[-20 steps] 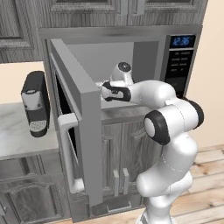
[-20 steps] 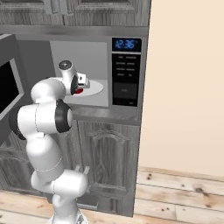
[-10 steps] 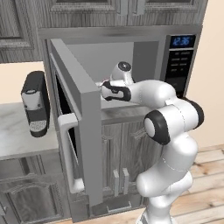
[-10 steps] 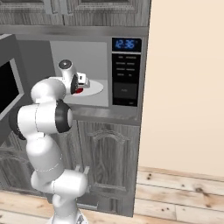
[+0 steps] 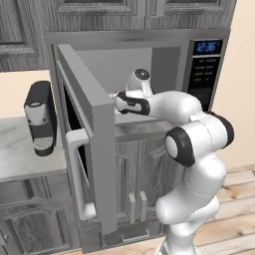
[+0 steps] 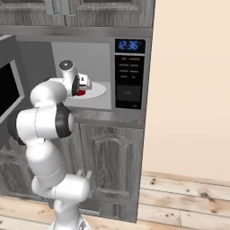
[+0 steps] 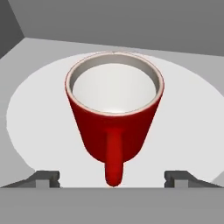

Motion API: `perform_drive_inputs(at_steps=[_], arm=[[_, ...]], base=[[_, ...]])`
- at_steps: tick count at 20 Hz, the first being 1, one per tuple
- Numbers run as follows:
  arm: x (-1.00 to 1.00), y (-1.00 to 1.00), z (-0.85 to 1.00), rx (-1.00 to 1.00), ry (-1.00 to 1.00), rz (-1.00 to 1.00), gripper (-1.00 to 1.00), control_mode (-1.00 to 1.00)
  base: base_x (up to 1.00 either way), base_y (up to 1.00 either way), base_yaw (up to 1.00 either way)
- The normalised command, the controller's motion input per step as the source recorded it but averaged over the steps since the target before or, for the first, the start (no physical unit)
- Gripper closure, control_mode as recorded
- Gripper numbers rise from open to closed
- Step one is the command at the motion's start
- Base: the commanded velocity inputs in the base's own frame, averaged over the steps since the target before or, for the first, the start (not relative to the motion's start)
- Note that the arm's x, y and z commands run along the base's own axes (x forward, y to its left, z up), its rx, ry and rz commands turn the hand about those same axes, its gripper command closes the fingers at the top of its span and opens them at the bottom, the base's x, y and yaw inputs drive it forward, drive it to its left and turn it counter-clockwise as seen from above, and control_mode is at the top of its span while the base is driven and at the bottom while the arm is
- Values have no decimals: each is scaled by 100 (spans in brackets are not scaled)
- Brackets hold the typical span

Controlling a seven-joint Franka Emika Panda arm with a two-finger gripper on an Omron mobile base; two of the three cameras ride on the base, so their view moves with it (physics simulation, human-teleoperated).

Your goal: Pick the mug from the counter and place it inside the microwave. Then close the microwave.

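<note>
Claw (image 7: 113,178) standing wide open, dark fingertips (image 7: 46,177) flanking the small red cylindrical mug (image 7: 114,109) without touching. Sitting upright on the pale round turntable plate (image 7: 26,113), handle facing the claw, inside the silver-grey microwave (image 6: 130,72). Door (image 5: 92,149) hanging open.

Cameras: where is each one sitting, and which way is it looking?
Left base view: behind the arm on its left, looking forward and down at the open microwave and coffee machine; the white arm rises from lower right.
Right base view: behind on its right, facing the microwave's turntable plate and keypad; the arm rises from lower left.
Hand view: on the hand, looking along the open claw at the red mug standing on the plate.
Shared: right base and hand views both show the mug on the plate.
</note>
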Motion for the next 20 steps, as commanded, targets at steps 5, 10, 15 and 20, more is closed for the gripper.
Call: perform_drive_inputs(at_steps=[5, 10, 15, 20], arm=[[-62, -2, 36, 1, -2, 0, -100, -100], [-79, -1, 23, 3, -6, 0, -100, -100], [-86, -10, 29, 5, -2, 0, -100, -100], [-81, -30, 38, 7, 0, 0, -100, -100]], base=[[0, 0, 0], [0, 0, 0], [0, 0, 0], [0, 0, 0]])
